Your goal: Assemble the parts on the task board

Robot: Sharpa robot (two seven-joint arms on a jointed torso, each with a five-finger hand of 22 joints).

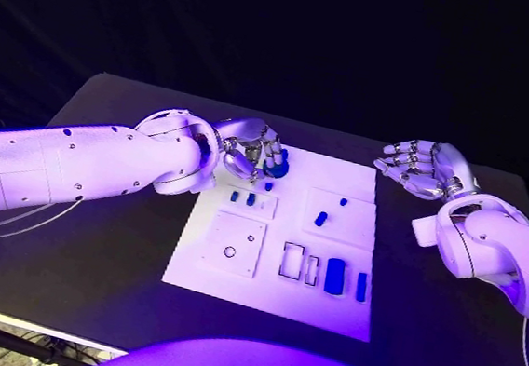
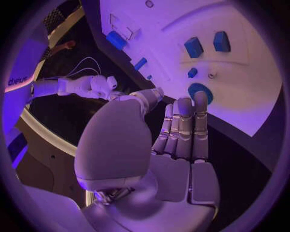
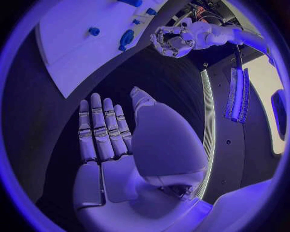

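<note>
Parts (image 1: 335, 276) of blue colour stand on the near edge of the task board (image 1: 325, 317): a broad rounded block, and just beside it a thin bar (image 1: 361, 286). To their left are two rectangular outlines and a small ring (image 1: 229, 252) on a square tile. The task board is a flat white plate, smooth and matte, lying in the middle of the dark table (image 1: 91, 250). Farther on, a short blue peg (image 1: 322, 219) stands on another square tile, and two small pegs (image 1: 242, 197) stand side by side. At the far left corner lies a round blue disc (image 1: 276, 166); the left robot hand (image 1: 251, 151) hovers over it, fingers apart, holding nothing. The right robot hand (image 1: 420, 168) is beyond the far right corner of the board, above the table, fingers loosely curled and apart, empty. Both hands are silver metal with segmented fingers.
</note>
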